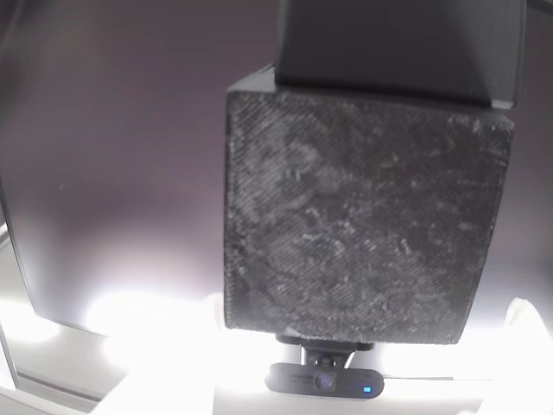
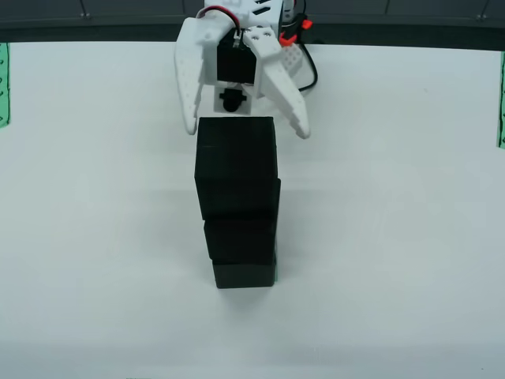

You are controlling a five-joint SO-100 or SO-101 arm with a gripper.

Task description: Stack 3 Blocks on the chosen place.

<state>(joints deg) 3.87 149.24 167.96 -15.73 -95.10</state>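
Observation:
Three black blocks stand in one upright stack in the middle of the white table: top block (image 2: 236,166), middle block (image 2: 241,237), bottom block (image 2: 245,274). The upper ones sit slightly left of the bottom one. My white gripper (image 2: 245,128) hangs open just behind and above the top block, its fingertips (image 2: 189,125) spread wider than the block and holding nothing. The close view shows a block's rough, honeycomb-textured face (image 1: 363,225) right in front of the lens. The chosen place is hidden under the stack.
Green-and-white striped patches show at the left edge (image 2: 3,83) and right edge (image 2: 501,99) of the table (image 2: 394,237). A small webcam (image 1: 324,380) sits beyond the block in the close view, with a large dark panel (image 1: 104,156) at the left.

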